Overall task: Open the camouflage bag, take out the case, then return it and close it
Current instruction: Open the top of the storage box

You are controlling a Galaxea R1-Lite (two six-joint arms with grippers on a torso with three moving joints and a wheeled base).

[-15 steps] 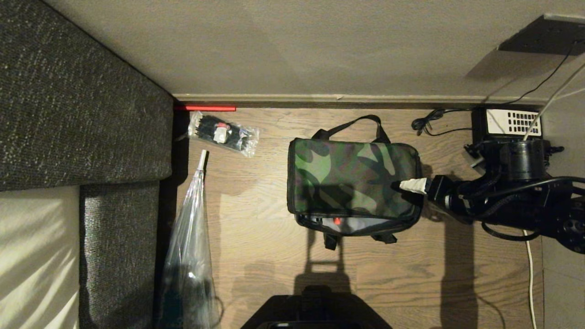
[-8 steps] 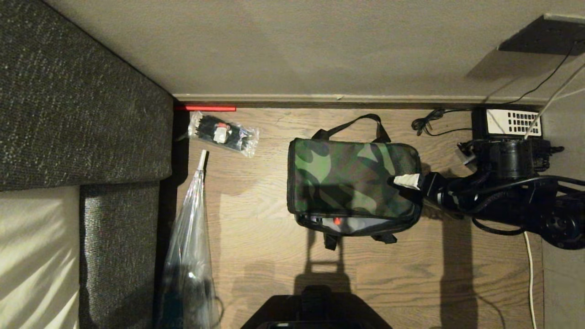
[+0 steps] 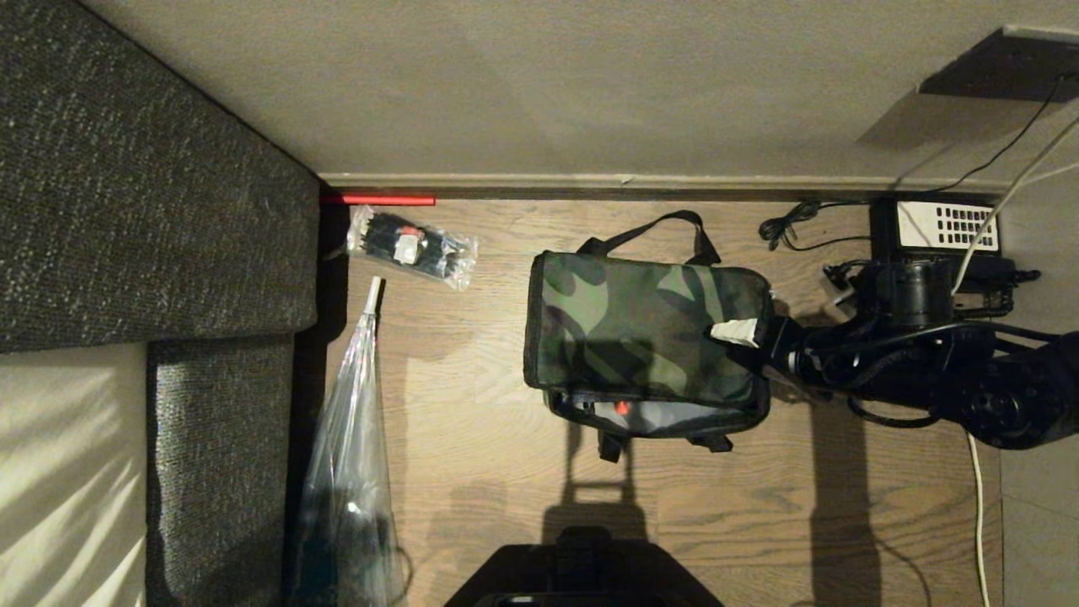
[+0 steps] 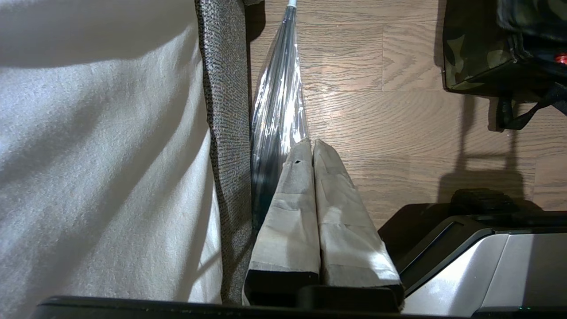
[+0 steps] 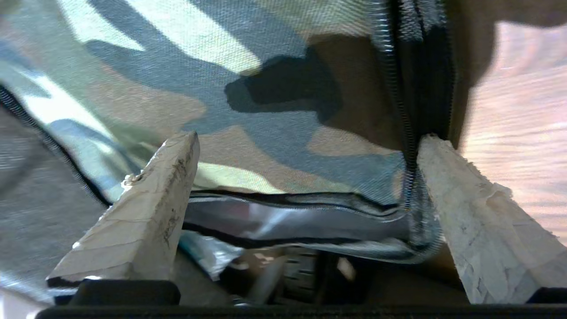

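We record 1 wood-plank floor (image 3: pixel 489 472) carrying 1 camouflage bag (image 3: pixel 641 329) at centre; 1 clear packet of black items (image 3: pixel 413 247) near the wall; 1 long clear plastic sleeve (image 3: pixel 350 455) beside the sofa; 1 black telephone with white keypad (image 3: pixel 940 226), coiled black cord (image 3: pixel 788 226) just beside it.

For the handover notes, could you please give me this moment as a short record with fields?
surface: wood floor
camouflage bag: on the floor, lid down, gap along its near edge
case: not visible as such
right gripper: open, over the bag's right end, holding nothing
left gripper: shut, parked beside the sofa
nearby: clear packet, telephone
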